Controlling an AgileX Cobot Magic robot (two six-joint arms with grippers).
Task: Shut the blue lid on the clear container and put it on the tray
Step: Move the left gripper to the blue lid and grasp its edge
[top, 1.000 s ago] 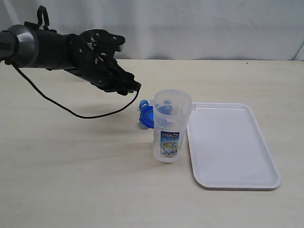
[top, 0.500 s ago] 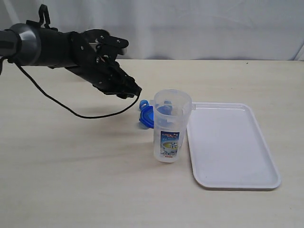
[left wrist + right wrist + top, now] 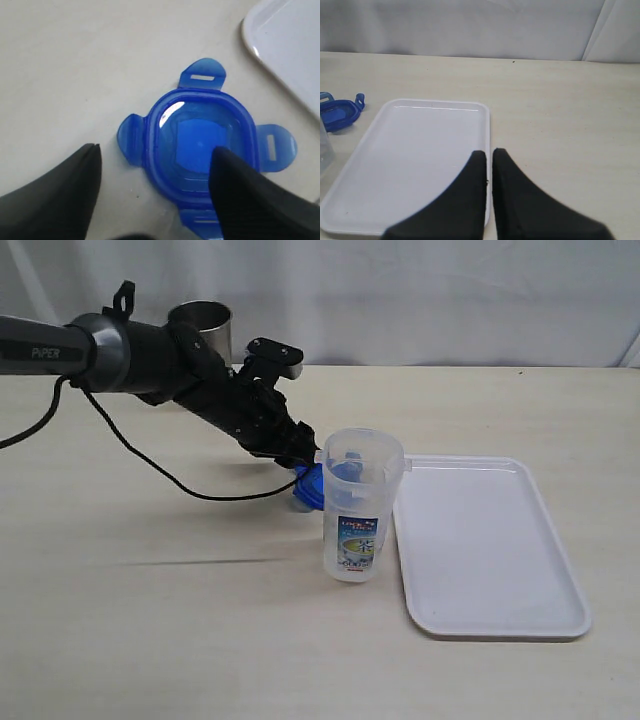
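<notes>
Left gripper (image 3: pixel 155 152) hangs with jaws apart over the blue lid (image 3: pixel 200 140) — which sits off-centre, under one finger. The lid lies flat on the table (image 3: pixel 150 620), just beside the clear container (image 3: pixel 360 505) and off the tray (image 3: pixel 490 540) — the right gripper (image 3: pixel 489 155), jaws together, is farther away.

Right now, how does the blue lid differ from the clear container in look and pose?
The blue lid lies low on the table; the clear container stands tall and upright. The lid is bright blue; the container is see-through with a printed label. The open left tool hangs over the lid, while nothing is at the container. Both rest on the table, off the tray.
</notes>
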